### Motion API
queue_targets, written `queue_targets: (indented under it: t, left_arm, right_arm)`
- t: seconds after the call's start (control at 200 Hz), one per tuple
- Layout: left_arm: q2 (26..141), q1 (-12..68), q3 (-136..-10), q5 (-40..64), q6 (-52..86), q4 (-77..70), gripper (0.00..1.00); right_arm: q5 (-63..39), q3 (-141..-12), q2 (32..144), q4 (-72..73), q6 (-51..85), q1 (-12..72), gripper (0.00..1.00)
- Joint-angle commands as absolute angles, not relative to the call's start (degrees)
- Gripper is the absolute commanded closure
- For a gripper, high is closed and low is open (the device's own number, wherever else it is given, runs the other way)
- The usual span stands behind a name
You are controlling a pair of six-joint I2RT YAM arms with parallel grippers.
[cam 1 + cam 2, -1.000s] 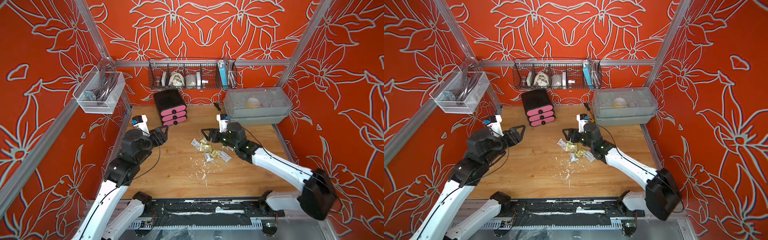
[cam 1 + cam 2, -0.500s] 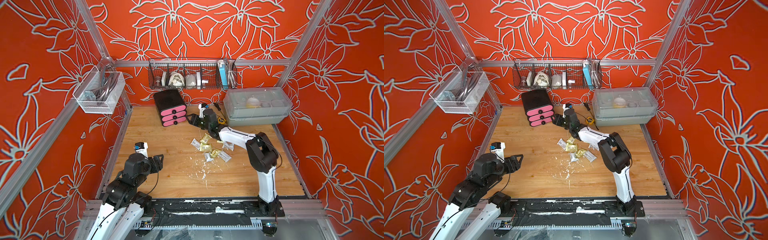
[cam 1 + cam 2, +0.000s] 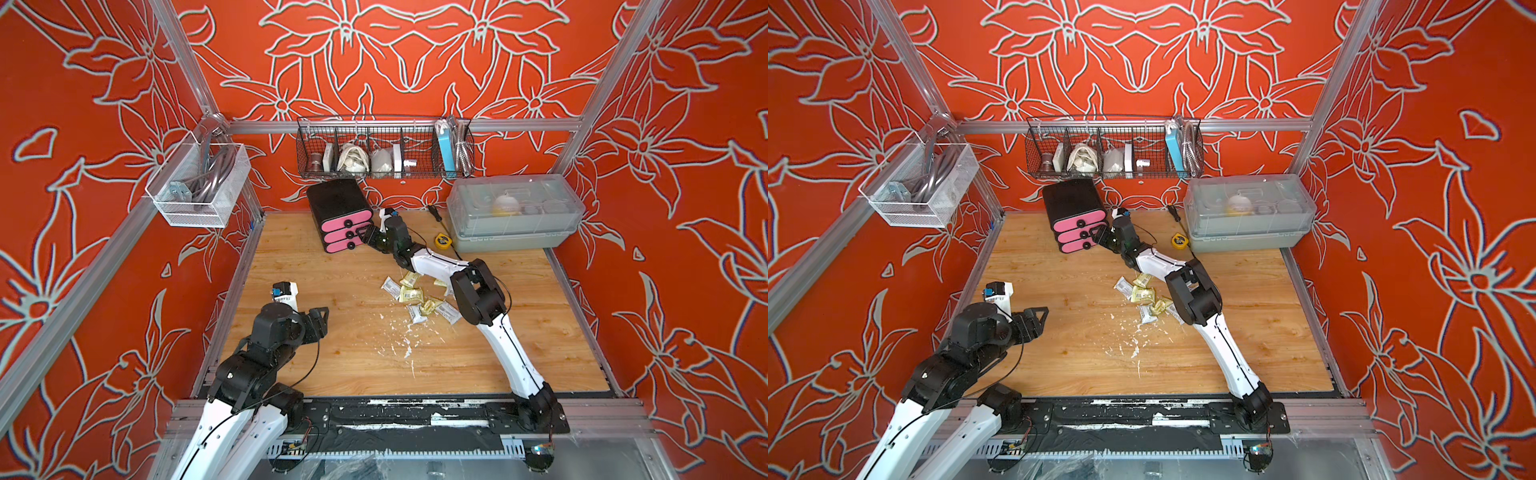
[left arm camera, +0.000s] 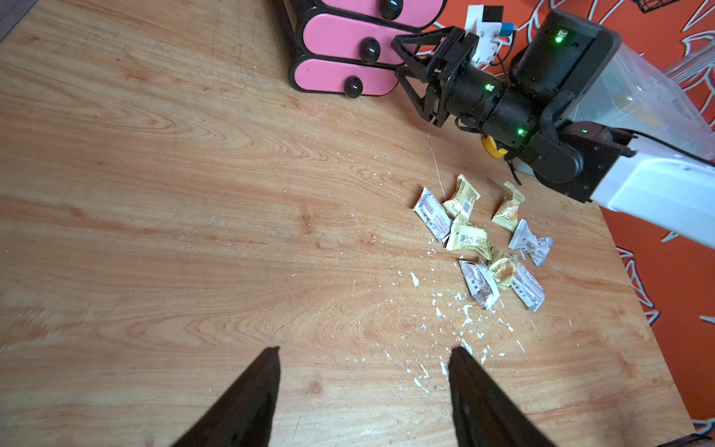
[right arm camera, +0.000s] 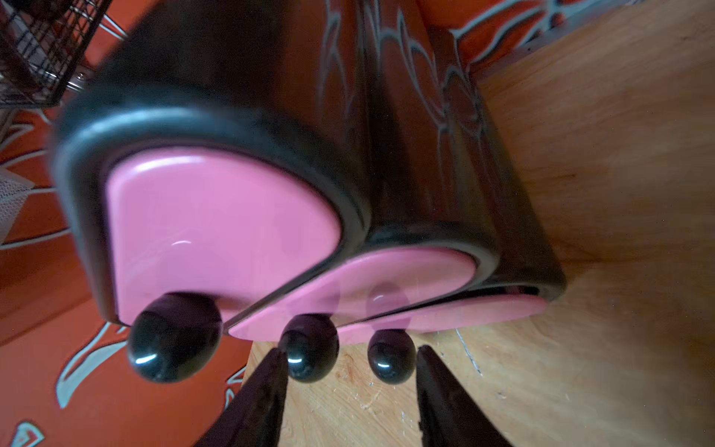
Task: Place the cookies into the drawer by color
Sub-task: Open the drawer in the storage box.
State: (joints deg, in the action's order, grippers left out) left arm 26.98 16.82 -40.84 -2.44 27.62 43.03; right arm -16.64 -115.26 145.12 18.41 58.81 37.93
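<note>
Right wrist view: the right hand [image 5: 350, 350], unclenched and empty, flanks two knobs [image 5: 309, 348] on the drawer [image 5: 216, 224], likely readying to pull one open.

Blurred in the right wrist view: the drawer [image 5: 224, 216]. No telling of contact between the right gripper [image 5: 350, 348] and the middle knob [image 5: 309, 348]. Cropped at the frame edge: its fingers [image 5: 259, 402], and the left gripper's [image 4: 365, 350]. Partly hidden under the right arm [image 3: 478, 295] in both top views: some cookies [image 3: 411, 294], print too small to read. Hidden behind that arm in the left wrist view: most of the tape measure [image 4: 491, 146]. Hazy through the lid: the contents of the grey box [image 3: 515, 208].
</note>
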Motion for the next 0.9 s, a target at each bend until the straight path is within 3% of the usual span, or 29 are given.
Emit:
queue_targets:
  t: [0.0,0.485,0.731,0.896]
  left_arm:
    - [26.2,16.8,-41.0,-2.7,26.5,41.8,0.30]
    - [26.1,16.8,-41.0,-2.3,26.5,41.7,0.29]
    - [25.5,16.8,-40.8,-2.6,26.6,41.6,0.28]
    - [25.5,16.8,-40.7,-2.4,26.7,41.5,0.26]
  right_arm:
    - [-18.7,-118.6,147.6,18.9,62.1,38.2,0.45]
    - [-19.8,-123.2,152.2,22.1,69.1,39.6,0.40]
    - [-19.5,-124.6,154.0,22.1,71.4,39.7,0.46]
    - [-20.1,-125.3,154.8,22.5,73.0,39.7,0.59]
